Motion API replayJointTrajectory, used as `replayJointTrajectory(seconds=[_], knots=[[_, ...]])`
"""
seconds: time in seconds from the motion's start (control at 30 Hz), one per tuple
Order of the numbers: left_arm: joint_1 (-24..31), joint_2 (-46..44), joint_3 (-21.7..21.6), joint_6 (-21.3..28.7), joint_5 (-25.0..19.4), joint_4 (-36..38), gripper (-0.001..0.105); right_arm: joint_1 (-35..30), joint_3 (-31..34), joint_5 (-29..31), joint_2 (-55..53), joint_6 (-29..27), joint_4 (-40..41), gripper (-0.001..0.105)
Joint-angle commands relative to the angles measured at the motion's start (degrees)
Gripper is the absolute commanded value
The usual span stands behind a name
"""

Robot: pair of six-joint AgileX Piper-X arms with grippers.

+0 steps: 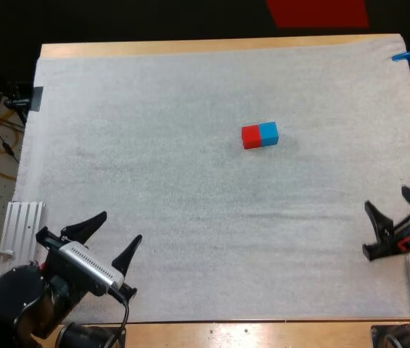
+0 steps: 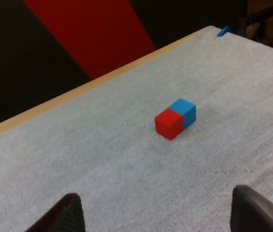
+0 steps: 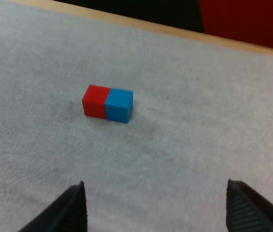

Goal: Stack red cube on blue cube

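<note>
A red cube (image 1: 251,136) and a blue cube (image 1: 268,133) lie side by side on the white mat (image 1: 154,145), touching, the red one on the left in the high view. Both rest flat on the mat. My left gripper (image 1: 116,235) is open near the front left corner, far from the cubes. My right gripper (image 1: 393,205) stands open near the mat's right edge, also well away. In the left wrist view the red cube (image 2: 168,123) sits nearer than the blue cube (image 2: 185,111). The right wrist view has the red cube (image 3: 95,101) and blue cube (image 3: 119,105) ahead of the open fingers.
A ribbed metal plate (image 1: 22,226) lies off the mat's front left edge. The wooden table edge (image 1: 190,47) runs along the far side.
</note>
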Motion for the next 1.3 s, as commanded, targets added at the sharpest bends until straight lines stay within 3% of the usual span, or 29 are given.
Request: replayJointTrajectory(seconds=[0.0, 0.13, 0.3, 0.57, 0.83, 1.07, 1.27], knots=[[-0.2, 0.4, -0.5, 0.0, 0.2, -1.1, 0.063, -0.1, -1.9, 1.3, 1.8, -2.3, -1.7, 0.064], [-0.2, 0.9, -0.5, 0.0, 0.2, -1.2, 0.063, -0.1, -6.4, 4.0, 7.7, -4.6, -2.3, 0.07], [-0.2, 0.8, -0.5, 0.0, 0.2, -1.2, 0.063, -0.1, -12.3, 6.4, 18.5, -12.3, -2.8, 0.07], [-0.2, 0.8, -0.5, 0.0, 0.2, 1.0, 0.063, -0.4, -19.0, 7.6, 32.2, -20.0, -7.7, 0.07], [-0.2, 0.8, -0.5, 0.0, 0.2, 1.8, 0.063, -5.7, -25.7, -2.0, 43.0, -22.1, -7.9, 0.07], [-0.2, 0.8, -0.5, 0.0, 0.2, 2.4, 0.063, -6.1, -26.9, -2.3, 48.8, -25.8, -16.8, 0.07], [-0.2, 0.8, -0.5, 0.0, 0.2, 2.4, 0.063, -6.1, -26.9, -1.6, 49.6, -30.5, -18.9, 0.07]])
